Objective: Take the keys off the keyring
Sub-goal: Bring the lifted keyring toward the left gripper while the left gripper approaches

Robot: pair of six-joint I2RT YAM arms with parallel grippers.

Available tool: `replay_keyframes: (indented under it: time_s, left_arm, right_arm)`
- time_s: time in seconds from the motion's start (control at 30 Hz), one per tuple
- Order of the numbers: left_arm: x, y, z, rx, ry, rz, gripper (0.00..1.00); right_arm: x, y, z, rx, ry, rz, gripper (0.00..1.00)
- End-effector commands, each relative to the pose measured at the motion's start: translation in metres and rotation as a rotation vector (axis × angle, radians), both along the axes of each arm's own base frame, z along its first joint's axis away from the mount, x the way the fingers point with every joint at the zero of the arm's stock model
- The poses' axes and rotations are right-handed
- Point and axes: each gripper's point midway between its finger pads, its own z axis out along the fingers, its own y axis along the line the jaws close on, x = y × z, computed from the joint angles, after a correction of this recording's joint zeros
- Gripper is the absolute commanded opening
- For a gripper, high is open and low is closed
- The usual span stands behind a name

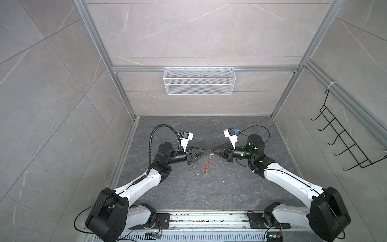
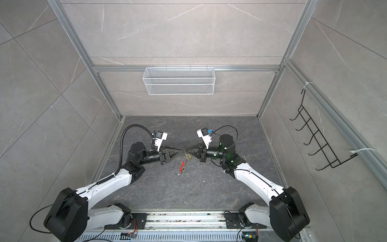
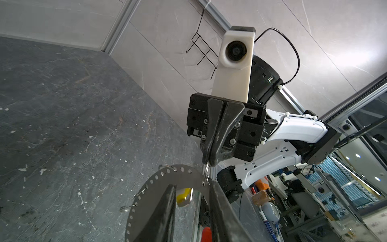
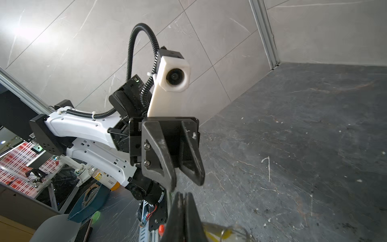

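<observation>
The keyring hangs in the air between the two arms. In the left wrist view it is a grey band (image 3: 150, 188) dotted with holes, with a red segment (image 3: 207, 234), seen also in both top views (image 1: 206, 165) (image 2: 181, 166). My right gripper (image 1: 211, 149) (image 3: 208, 162) is shut on a small wire ring at the band's upper end. A yellow-headed key (image 3: 183, 197) (image 1: 212, 156) dangles just under that grip. My left gripper (image 1: 204, 152) (image 4: 186, 182) faces it tip to tip. Its jaws are open, with nothing between them, and the band lies just beyond its fingertips (image 3: 167, 201).
A white wire basket (image 1: 199, 80) hangs on the back wall. A black wire hook rack (image 1: 343, 134) is on the right wall. The dark stone floor (image 1: 230, 188) below carries small white specks. An aluminium rail (image 1: 209, 220) runs along the front.
</observation>
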Motion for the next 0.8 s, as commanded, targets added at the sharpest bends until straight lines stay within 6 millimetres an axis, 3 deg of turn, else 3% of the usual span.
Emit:
replay_keyframes:
  time_s: [0.0,0.77]
  left_arm:
    - [-0.013,-0.004,0.026,-0.046,-0.108,-0.067,0.31]
    - [-0.030,-0.014,0.032,-0.061,-0.123,-0.154,0.19]
  right_arm:
    - [-0.012,0.002,0.020,0.041,-0.046,0.037,0.00]
    - [-0.020,0.010,0.028,0.012,-0.092,0.034,0.00]
